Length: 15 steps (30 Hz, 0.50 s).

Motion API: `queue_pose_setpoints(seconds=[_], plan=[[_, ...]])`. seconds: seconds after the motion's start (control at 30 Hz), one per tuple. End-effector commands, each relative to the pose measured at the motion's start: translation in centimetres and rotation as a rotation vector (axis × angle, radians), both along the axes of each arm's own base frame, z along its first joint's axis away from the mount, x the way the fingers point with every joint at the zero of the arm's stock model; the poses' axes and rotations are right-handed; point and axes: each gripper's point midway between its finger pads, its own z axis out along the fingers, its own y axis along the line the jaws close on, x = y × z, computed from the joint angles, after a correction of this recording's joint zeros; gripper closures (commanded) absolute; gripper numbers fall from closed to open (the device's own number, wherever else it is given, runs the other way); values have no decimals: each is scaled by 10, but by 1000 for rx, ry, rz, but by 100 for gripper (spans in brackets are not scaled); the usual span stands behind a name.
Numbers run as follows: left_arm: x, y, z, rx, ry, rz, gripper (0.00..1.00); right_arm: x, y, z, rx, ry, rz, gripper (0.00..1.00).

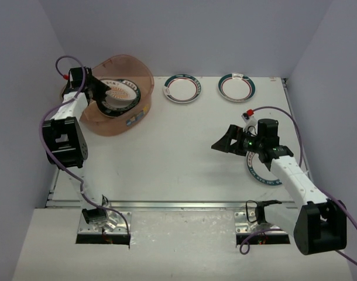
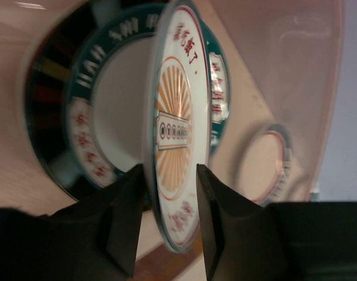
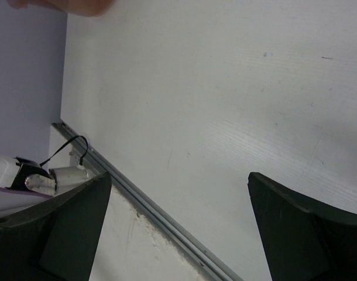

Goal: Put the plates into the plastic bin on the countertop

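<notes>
White countertop [image 1: 167, 152] carries the translucent pinkish plastic bin [image 1: 108, 126] at its far left, with a stack [image 2: 108, 117] of plates already inside. Right of the bin, along the far edge, lie one banded plate [image 1: 182, 88] and a second plate [image 1: 236, 87]. A teal-lettered plate [image 1: 260, 174] lies near right, partly under the right arm. The left gripper [image 2: 168, 175] opens to let go of the orange sunburst plate [image 2: 175, 134], on edge, inside the bin above the stack. Glazed ceramic is probably stiff, slick and easily chipped, so a rim pinch and low release seem wise. The bin walls crowd the fingers. The right gripper [image 3: 178, 193] hangs spread wide over bare counter.
</notes>
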Motion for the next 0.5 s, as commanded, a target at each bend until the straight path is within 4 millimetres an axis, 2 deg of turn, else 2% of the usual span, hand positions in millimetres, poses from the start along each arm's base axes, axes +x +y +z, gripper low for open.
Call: queue_pose_setpoints(seconds=[0.0, 0.07, 0.13, 0.17, 0.27, 0.33, 0.4, 0.47], plan=[[22, 18, 61, 68, -147, 6, 52, 2, -3, 9, -27, -68, 14, 1], [28, 23, 50, 61, -119, -3, 26, 0, -4, 9, -35, -75, 17, 1], [32, 23, 43, 56, -85, -23, 6, 1, -5, 8, -45, -76, 15, 1], [32, 22, 38, 56, -67, -31, 0, 2, -6, 7, -50, -75, 11, 1], [32, 23, 12, 58, 26, -39, 0, 5, -8, 1, -60, -48, -5, 1], [34, 25, 7, 60, 55, -43, 0, 7, -8, -2, -57, -25, -8, 1], [30, 25, -11, 53, 115, -43, 0, 8, -7, -3, -56, -16, -9, 1], [27, 29, -20, 64, 157, -31, 0, 12, -8, -3, -61, -13, -21, 1]])
